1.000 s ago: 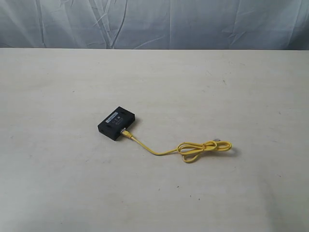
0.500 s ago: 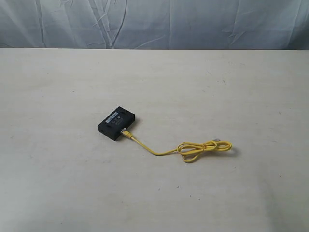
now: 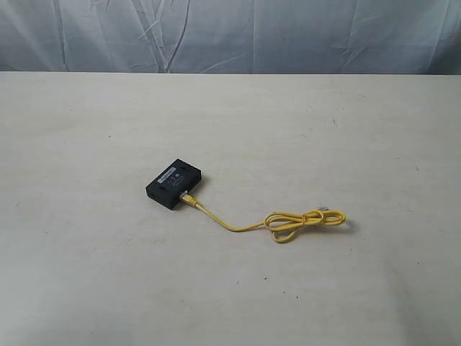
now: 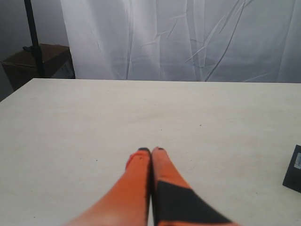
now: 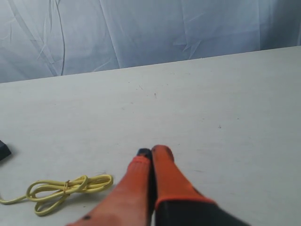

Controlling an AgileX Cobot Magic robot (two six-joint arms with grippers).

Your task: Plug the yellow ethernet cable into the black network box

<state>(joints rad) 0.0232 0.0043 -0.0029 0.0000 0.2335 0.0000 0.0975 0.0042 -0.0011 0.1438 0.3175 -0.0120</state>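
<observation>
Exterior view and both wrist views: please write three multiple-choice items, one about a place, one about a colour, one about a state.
1. In the exterior view, where does the looped bundle of the yellow ethernet cable lie?
A. right of the black network box
B. on top of it
C. left of it

2. Which colour is most of the left pincer?
A. blue
B. orange
C. green

3. The right pincer is:
A. wide open
B. shut on the cable
C. shut, holding nothing

Answers:
1 A: the loops rest on the table to the box's right.
2 B: it shows orange in the left wrist view, with some black.
3 C: its tips meet over bare table, and the cable lies apart from them.
</observation>
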